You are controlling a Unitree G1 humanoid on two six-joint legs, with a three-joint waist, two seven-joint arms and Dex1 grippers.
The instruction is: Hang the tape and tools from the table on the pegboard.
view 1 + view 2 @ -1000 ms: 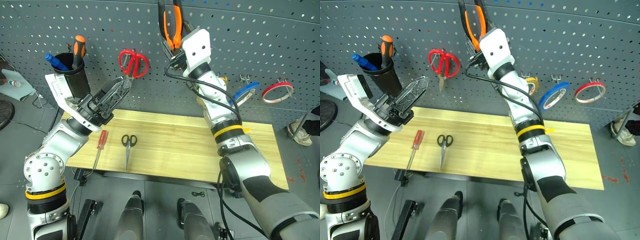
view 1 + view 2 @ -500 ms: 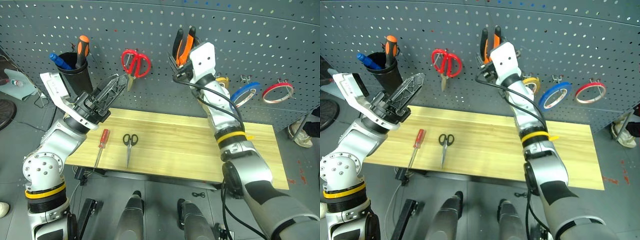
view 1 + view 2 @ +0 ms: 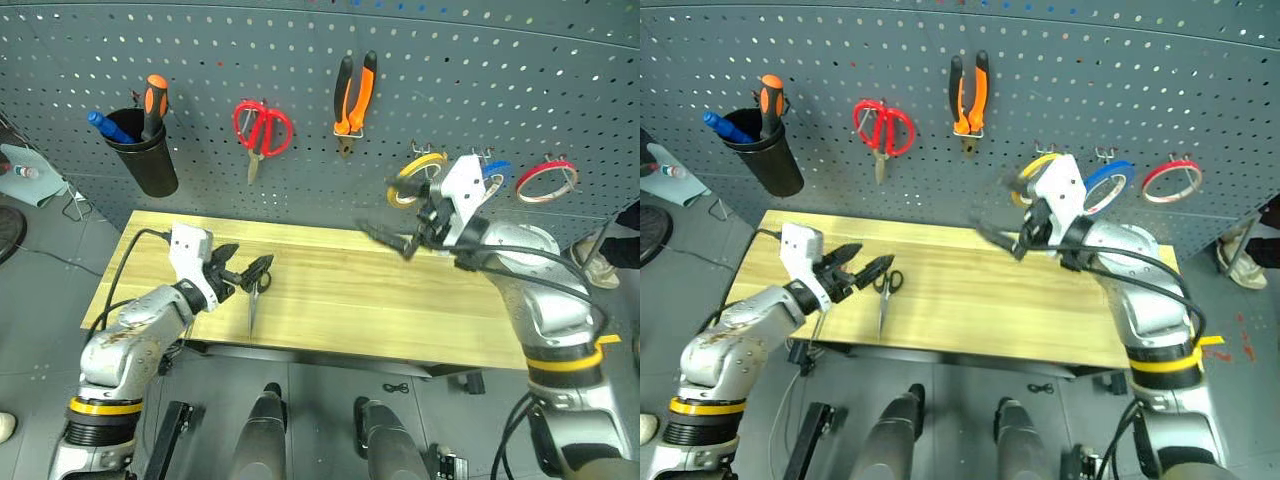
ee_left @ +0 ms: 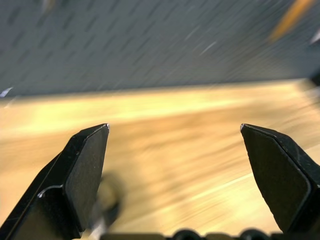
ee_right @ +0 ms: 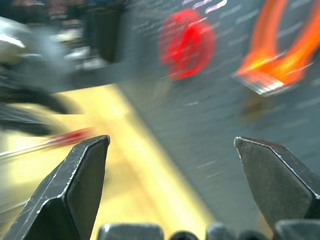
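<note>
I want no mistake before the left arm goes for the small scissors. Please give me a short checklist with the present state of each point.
1. Left gripper open: ok, the fingers stand wide apart.
2. Left gripper empty: ok, nothing between its fingers.
3. Small scissors free on the table: ok, they lie flat just ahead of the left gripper; touching or not, cannot tell.
4. Right gripper out of the way: ok, it is open, empty, and above the table's right half.
5. Pliers hung on the pegboard: ok.
6. Red screwdriver still to be hung: not ok, it lies on the table.
</note>
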